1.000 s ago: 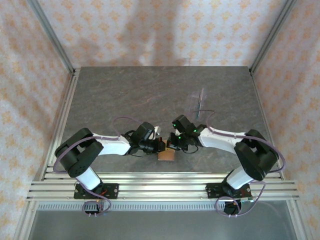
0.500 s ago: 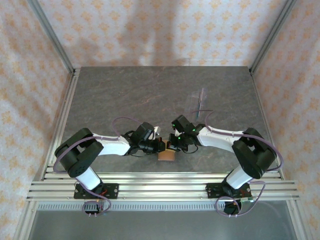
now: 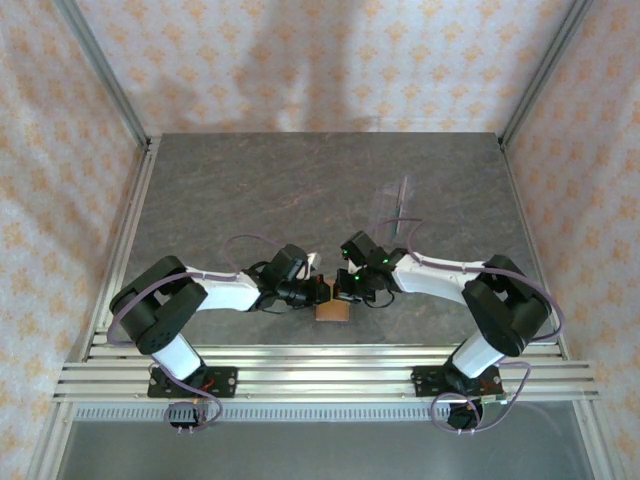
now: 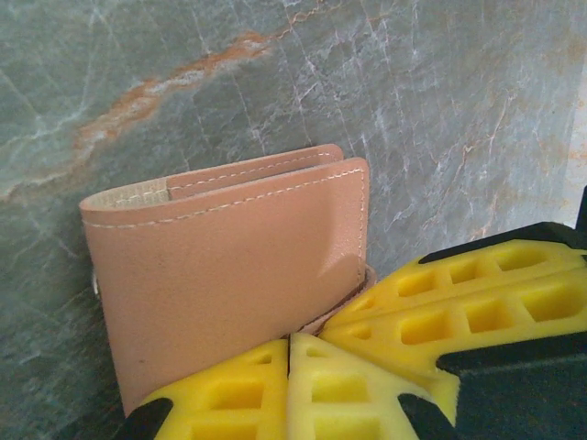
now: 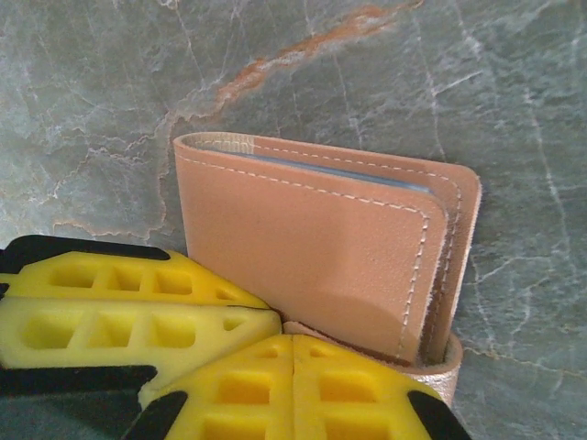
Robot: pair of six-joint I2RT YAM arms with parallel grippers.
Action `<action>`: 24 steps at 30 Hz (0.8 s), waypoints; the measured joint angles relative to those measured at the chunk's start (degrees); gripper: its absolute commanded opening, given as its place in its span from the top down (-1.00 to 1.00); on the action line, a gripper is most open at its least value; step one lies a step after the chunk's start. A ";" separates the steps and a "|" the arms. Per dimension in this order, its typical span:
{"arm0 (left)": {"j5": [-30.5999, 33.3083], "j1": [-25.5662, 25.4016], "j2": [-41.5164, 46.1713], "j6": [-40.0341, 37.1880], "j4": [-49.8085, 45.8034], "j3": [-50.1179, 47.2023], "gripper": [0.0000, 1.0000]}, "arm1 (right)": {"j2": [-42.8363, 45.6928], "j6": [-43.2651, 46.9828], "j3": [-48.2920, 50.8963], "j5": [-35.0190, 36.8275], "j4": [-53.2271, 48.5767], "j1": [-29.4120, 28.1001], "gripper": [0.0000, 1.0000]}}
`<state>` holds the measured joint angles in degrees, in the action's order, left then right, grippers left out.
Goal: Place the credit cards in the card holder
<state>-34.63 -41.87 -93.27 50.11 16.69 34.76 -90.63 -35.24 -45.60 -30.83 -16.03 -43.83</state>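
Note:
The card holder (image 3: 333, 311) is a tan-brown leather wallet lying folded shut on the table between both arms. In the left wrist view the card holder (image 4: 229, 266) lies just beyond my left gripper (image 4: 292, 341), whose yellow fingers are shut with their tips touching its near edge. My right gripper (image 5: 292, 341) is shut too and presses against the holder (image 5: 312, 257) at its snap tab (image 5: 440, 367). A thin pale grey-blue edge of a credit card (image 5: 367, 179) peeks from between the flaps. The black card is hidden. From above, the left gripper (image 3: 318, 292) and right gripper (image 3: 340, 292) nearly touch.
A clear plastic stand (image 3: 400, 205) sits at the back right of the grey marble table (image 3: 250, 190). Aluminium frame rails (image 3: 320, 375) run along the near edge, and patterned walls close in the sides.
The right arm has edged slightly left toward the holder. The left arm and the card holder have stayed put.

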 measured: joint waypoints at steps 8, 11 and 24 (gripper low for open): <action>-0.85 1.20 1.20 0.44 -1.86 -0.04 0.85 | 1.46 -0.20 0.85 0.79 2.29 -0.59 0.61; -0.35 3.26 6.14 -0.44 -6.58 0.37 0.73 | 2.25 -0.22 0.26 2.12 1.75 -1.53 0.58; 7.23 19.45 31.34 -12.68 -29.86 11.28 -0.19 | 21.18 -0.52 -3.28 16.13 0.50 -0.70 -0.67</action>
<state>-27.40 -22.41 -61.93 37.43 -13.17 46.04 -69.45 -35.77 -48.88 -14.70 -15.53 -44.53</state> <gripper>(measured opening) 0.536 0.584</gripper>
